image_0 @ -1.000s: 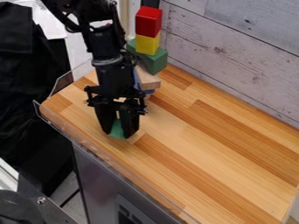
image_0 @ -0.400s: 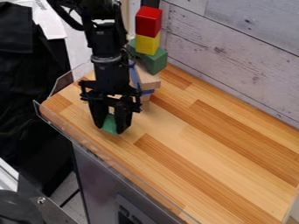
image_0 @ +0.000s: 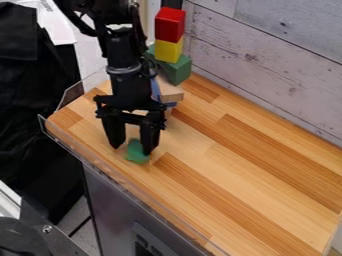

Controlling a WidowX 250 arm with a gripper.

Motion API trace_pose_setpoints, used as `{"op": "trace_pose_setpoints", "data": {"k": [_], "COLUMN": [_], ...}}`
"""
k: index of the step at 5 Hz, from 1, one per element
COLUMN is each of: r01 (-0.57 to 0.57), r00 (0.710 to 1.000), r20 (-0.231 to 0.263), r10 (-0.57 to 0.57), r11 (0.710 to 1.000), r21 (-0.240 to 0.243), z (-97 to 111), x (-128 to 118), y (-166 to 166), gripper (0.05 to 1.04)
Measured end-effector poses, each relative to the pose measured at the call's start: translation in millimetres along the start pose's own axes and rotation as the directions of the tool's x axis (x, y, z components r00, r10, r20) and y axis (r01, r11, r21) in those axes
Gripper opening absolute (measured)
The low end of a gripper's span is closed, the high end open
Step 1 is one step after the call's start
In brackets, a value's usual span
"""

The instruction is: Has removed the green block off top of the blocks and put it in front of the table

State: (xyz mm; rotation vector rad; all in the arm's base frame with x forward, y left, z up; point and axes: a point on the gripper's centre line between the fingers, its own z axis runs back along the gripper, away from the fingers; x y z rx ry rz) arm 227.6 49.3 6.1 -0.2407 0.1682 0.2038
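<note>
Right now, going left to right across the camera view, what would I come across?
Black cloth → small green block → red block → whitewashed plank wall.

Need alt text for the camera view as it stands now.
Black gripper, fingers apart, over a small green block near the front edge of a wooden table. Behind it, red, yellow and larger green blocks top a stack.

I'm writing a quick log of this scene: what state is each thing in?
Gripper: open
Small green block: resting on the table, by the gripper's tips
Red block: stacked on the yellow one
Yellow block: stacked on the larger green block
</note>
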Motion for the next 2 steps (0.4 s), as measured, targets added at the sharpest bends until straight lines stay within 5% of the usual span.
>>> {"op": "trace_pose_setpoints", "data": {"k": [2], "r01": [0.012], "r00": [0.999], "r20": [0.037], "r10": [-0.012], "r11": [1.000], "r21": [0.007], "z": [15], "x": [-5], "y": [-2], "gripper": [0.998]}}
